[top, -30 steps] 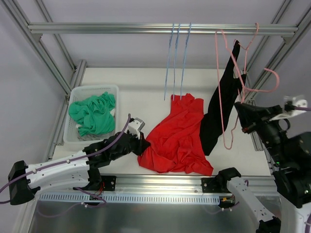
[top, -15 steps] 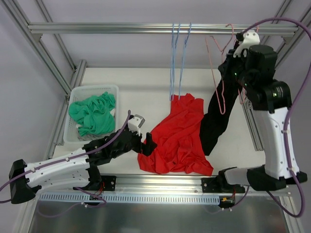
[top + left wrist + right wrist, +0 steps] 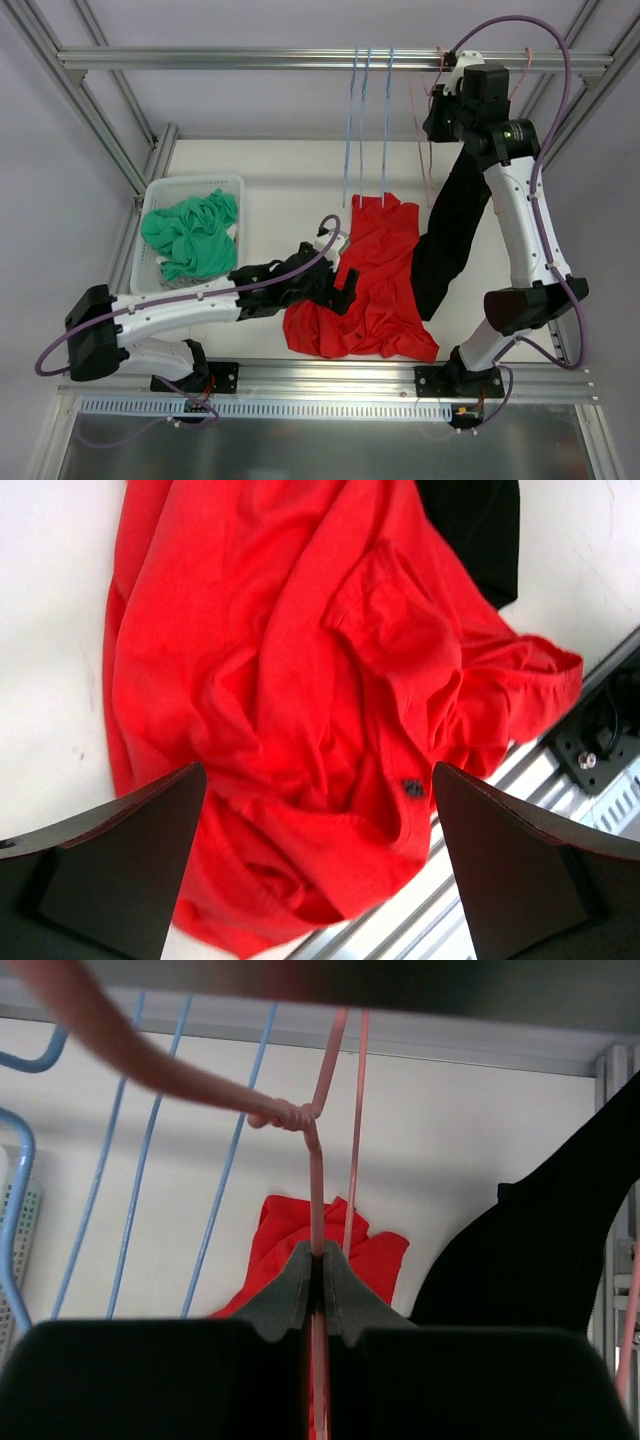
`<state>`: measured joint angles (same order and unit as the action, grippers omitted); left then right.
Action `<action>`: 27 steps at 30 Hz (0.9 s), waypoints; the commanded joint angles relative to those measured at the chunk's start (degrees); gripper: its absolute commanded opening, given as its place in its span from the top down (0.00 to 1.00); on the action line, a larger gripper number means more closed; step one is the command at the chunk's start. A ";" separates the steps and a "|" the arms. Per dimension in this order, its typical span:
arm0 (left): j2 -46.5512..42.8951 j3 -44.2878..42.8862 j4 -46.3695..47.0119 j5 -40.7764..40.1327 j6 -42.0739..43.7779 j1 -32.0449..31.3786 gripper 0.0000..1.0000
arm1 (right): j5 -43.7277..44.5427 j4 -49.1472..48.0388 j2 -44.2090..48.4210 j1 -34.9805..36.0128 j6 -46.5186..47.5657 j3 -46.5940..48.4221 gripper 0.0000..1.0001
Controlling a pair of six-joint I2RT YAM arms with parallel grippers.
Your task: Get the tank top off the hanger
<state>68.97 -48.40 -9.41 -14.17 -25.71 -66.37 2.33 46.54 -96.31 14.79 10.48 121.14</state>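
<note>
At the near side, the left gripper hovers with its jaws spread wide over the crumpled red garment, which lies on the table and is the piece that matters here. Just to its right, the black cloth trails with its lower end on the table beside the red cloth and rises steeply toward the back. There the right gripper is raised to the rail, its jaws pinched tight on the thin wire of the pink hanger, with the blue hangers hanging close on its left. A strap looped over this hanger is not visible in any view. To do this step well, the right arm should probably leave the empty hanger on the rail and let go. The free left gripper would then go down to the red garment and leave the black cloth hanging, taking care not to snag the blue hangers.
</note>
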 commanded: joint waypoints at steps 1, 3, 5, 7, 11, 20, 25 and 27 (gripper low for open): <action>6.86 -7.04 1.41 -1.47 2.16 -0.25 0.01 | -4.96 0.74 4.63 -0.81 -1.25 -3.97 0.97; 12.64 -9.59 1.67 -0.77 2.60 -0.17 0.01 | -6.89 0.30 8.67 -1.34 -2.04 -8.17 0.39; 16.70 -13.46 1.85 0.28 2.42 -0.25 0.01 | -6.64 0.21 14.53 -1.43 -2.31 -10.91 0.01; 23.03 -16.88 2.03 0.46 2.16 -0.25 0.01 | -5.94 0.21 19.82 -1.86 -2.48 -16.42 0.00; 33.40 -21.73 2.11 -1.37 0.67 -0.25 0.01 | 0.46 -0.14 36.42 -2.22 -2.92 -28.74 0.00; 48.98 -24.90 0.62 -4.20 -6.28 -0.34 0.51 | -10.13 -0.58 66.42 -2.22 -1.96 -42.47 0.00; 39.43 -18.76 -3.15 -14.25 -11.80 -0.52 1.00 | -11.38 -0.23 71.52 -2.22 -1.52 -44.59 0.01; 30.85 -15.51 -8.15 -20.07 -13.83 -0.43 1.00 | -10.94 0.39 71.97 -2.22 -1.34 -45.72 0.00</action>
<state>110.13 -68.55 -7.16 -23.73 -34.06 -66.81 -6.94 47.20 -24.62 12.84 8.36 76.97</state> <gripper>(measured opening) 0.048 0.993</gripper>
